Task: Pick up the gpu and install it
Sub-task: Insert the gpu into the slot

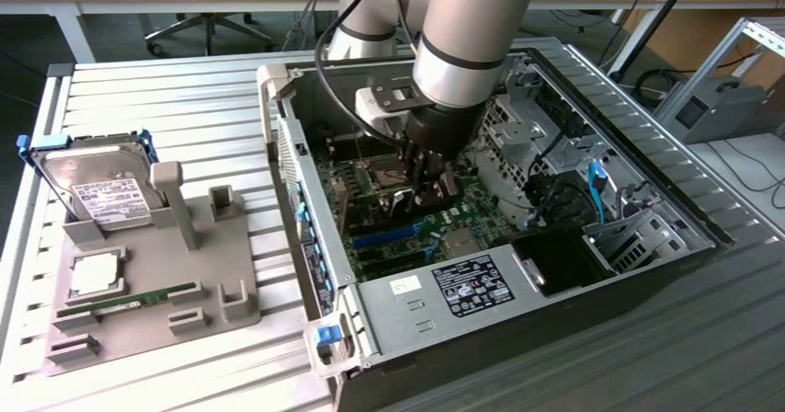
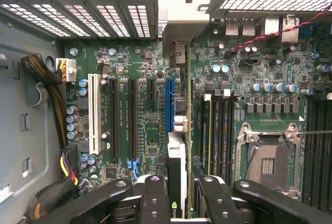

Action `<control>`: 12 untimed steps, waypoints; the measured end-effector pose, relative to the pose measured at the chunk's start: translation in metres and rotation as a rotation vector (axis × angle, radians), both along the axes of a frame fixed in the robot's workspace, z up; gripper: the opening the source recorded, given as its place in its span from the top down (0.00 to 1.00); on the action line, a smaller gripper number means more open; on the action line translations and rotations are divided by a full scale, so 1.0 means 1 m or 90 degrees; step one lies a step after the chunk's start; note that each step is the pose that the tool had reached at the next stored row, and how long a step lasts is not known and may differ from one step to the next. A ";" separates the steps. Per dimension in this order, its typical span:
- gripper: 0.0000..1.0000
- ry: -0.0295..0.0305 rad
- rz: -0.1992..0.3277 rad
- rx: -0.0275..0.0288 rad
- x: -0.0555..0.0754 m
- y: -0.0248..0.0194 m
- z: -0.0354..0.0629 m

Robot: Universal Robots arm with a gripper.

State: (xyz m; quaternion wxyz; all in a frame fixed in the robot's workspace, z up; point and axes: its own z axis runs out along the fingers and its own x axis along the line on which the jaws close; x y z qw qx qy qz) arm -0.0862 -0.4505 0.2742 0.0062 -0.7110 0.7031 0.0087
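Arm (image 1: 472, 26) vertical, reaching down into open computer case (image 1: 540, 274). Claw (image 2: 181, 182) partly closed, gripping gpu (image 2: 177, 162) by its sides. Card stands on edge over motherboard (image 2: 150, 136), near blue slot (image 2: 169, 105).

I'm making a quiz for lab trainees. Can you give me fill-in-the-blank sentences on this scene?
1. The hand holds the ____ over the motherboard.
2. The hard drive stands on the exterior view's ____ of the computer case.
3. The long slot nearest the held card is coloured ____.
Missing words: gpu; left; blue.
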 end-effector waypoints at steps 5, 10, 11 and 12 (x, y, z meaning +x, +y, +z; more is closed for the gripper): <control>0.73 0.0000 0.000 0.0000 0.000 -0.0001 -0.0007; 0.73 0.0000 0.000 -0.0001 0.000 0.0000 -0.0012; 0.73 0.0000 0.000 0.0000 0.000 0.0000 -0.0013; 0.73 0.0000 0.000 0.0000 0.000 0.0000 -0.0015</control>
